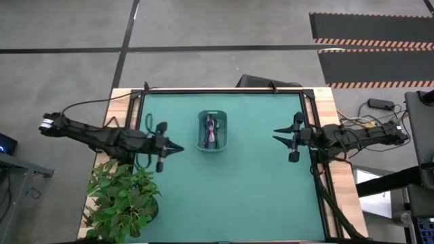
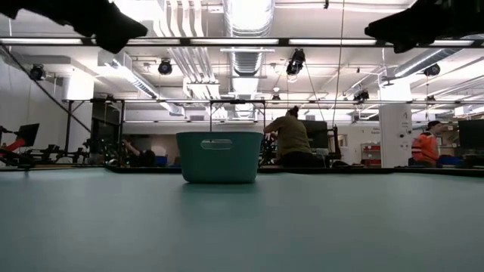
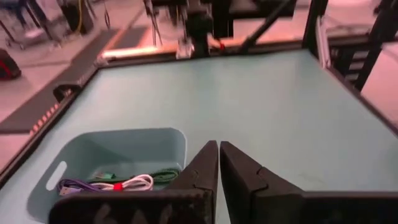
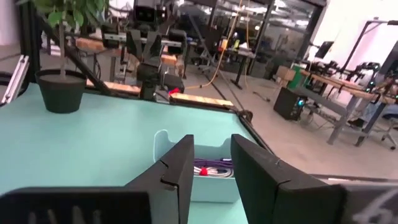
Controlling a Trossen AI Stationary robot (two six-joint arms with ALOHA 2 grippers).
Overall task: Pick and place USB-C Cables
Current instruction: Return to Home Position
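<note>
The USB-C Cables [image 3: 134, 182] all sat in the teal bin [image 2: 217, 160] mid-table, light and floppy I'd guess, best pinched across the tied middle, with the left gripper [image 3: 218, 149] pressed together and the right gripper [image 4: 212, 143] spread, both empty.

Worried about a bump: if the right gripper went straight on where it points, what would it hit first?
Most likely the teal bin, which lies straight ahead of the right gripper; the gripper hangs high, so it might clear the rim.
</note>
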